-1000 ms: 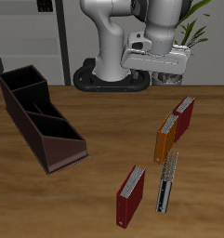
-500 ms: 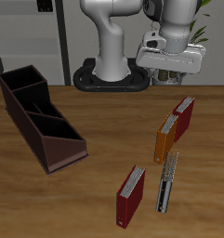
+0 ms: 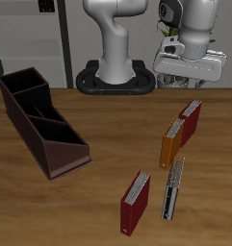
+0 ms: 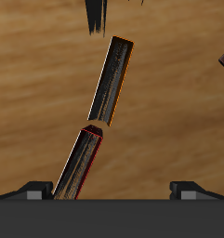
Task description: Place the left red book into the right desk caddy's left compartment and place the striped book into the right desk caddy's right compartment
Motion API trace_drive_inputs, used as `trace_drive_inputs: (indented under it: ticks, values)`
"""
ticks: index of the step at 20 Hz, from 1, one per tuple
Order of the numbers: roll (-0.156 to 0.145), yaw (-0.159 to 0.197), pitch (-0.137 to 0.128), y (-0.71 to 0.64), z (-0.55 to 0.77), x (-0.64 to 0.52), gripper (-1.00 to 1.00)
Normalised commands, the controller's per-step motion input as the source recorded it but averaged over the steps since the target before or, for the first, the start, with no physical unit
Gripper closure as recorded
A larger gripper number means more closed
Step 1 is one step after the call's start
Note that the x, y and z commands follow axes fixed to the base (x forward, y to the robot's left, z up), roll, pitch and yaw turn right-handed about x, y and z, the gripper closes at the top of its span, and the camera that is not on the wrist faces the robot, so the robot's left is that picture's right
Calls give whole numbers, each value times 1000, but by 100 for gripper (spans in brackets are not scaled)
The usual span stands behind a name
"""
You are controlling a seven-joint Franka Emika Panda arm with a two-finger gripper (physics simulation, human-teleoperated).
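The left red book (image 3: 190, 122) stands on edge farthest back in the row of books, also seen close under the wrist camera (image 4: 78, 165). The striped book (image 3: 173, 187) lies nearer the table's front edge, and only its tip (image 4: 95, 14) shows in the wrist view. My gripper (image 3: 189, 83) hangs open and empty above the red book, its fingers (image 4: 30, 191) spread wide. The right desk caddy (image 3: 31, 130) sits far across the table, its four dark sections empty. I cannot tell which end section is the left compartment and which the right.
An orange book (image 3: 171, 142) stands between the red and striped books, in line with them (image 4: 112, 79). A darker maroon-red book (image 3: 136, 202) stands near the front edge. The robot's base (image 3: 113, 77) is at the back.
My gripper has moved sideways away from the caddy and now hangs over the far end of the book row. The books and the caddy have not moved.
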Motion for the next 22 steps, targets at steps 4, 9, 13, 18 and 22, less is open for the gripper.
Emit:
trace_drive_inputs:
  ticks: [4,9,13,18,22]
  values:
    - [117,6,35,242,-235,105,-100]
    - [44,11,16,74,-149,37,-100]
    - [99,2,-29,50,-85,-37,-100]
    - [10,-17,5,-19,-85,34,-100]
    - [-10,-22,-7,13,-92,8,-100]
